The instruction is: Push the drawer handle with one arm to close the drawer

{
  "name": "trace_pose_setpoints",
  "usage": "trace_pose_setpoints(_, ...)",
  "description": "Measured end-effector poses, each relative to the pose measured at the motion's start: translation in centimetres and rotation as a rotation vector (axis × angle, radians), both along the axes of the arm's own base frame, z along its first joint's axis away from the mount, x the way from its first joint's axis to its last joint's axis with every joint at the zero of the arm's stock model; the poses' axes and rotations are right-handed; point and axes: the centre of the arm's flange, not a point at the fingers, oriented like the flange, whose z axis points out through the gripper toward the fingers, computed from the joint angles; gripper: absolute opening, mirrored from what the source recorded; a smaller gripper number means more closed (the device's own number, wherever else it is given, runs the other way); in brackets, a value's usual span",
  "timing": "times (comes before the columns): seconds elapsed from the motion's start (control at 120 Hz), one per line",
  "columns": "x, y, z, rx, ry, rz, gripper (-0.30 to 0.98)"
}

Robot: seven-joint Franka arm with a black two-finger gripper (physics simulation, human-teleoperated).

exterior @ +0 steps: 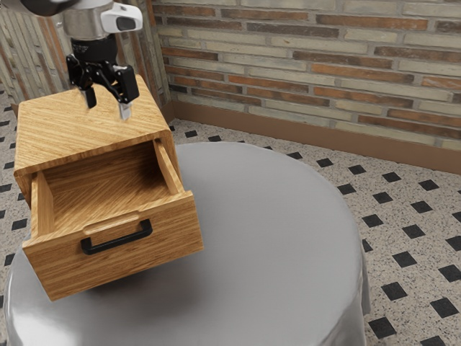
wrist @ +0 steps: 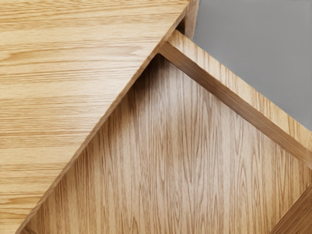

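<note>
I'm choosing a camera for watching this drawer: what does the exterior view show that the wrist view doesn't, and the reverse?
Exterior view: the black handle, the open gripper, the brick wall and tiled floor.
Wrist view: a close-up from above of grain on the drawer bottom.
Both: the cabinet top, a drawer side and the grey tablecloth.

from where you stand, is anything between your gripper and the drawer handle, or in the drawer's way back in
Yes: my gripper is above the cabinet, so the front panel lies between it and the handle on the outer face. Nothing visible blocks the drawer's way in.
</note>
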Motion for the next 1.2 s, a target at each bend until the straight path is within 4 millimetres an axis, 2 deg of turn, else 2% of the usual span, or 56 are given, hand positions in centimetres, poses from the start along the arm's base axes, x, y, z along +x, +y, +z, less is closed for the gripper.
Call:
trace_pose_setpoints(0.233,0.3,0.0,-1.6,-0.010,0.050,-0.030,0.68)
trace_pose_setpoints(0.275,-0.2,-0.1,-1.6,-0.016,0.059,-0.036,0.68)
trace_pose_setpoints(0.317,-2.1,-0.9,-0.8,-0.018,0.054,-0.054,0.67)
trace_pose_setpoints(0.35,-4.0,-2.0,-0.2,-0.017,0.048,-0.081,0.60)
trace_pose_setpoints(0.433,-10.6,-3.6,1.7,-0.015,0.008,-0.147,0.37)
trace_pose_setpoints(0.483,-14.2,-3.9,1.7,-0.011,-0.006,-0.198,0.25)
trace_pose_setpoints(0.525,-16.7,-4.2,0.8,-0.003,-0.009,-0.265,0.18)
trace_pose_setpoints(0.642,-21.7,-5.6,0.0,0.020,-0.049,-0.514,0.04)
trace_pose_setpoints(0.725,-23.7,-6.5,-0.4,0.044,-0.054,-0.666,-0.02)
trace_pose_setpoints(0.85,-24.4,-8.3,-3.9,0.066,-0.026,-0.943,-0.06)
trace_pose_setpoints(0.933,-25.5,-9.1,-4.3,0.080,-0.058,-1.122,-0.07)
trace_pose_setpoints(1.017,-26.3,-9.4,-4.2,0.080,-0.074,-1.257,-0.08)
trace_pose_setpoints(1.117,-25.7,-7.8,-7.4,-0.002,-0.033,-1.381,-0.09)
trace_pose_setpoints(1.2,-26.0,-8.5,-8.2,-0.020,-0.032,-1.534,-0.09)
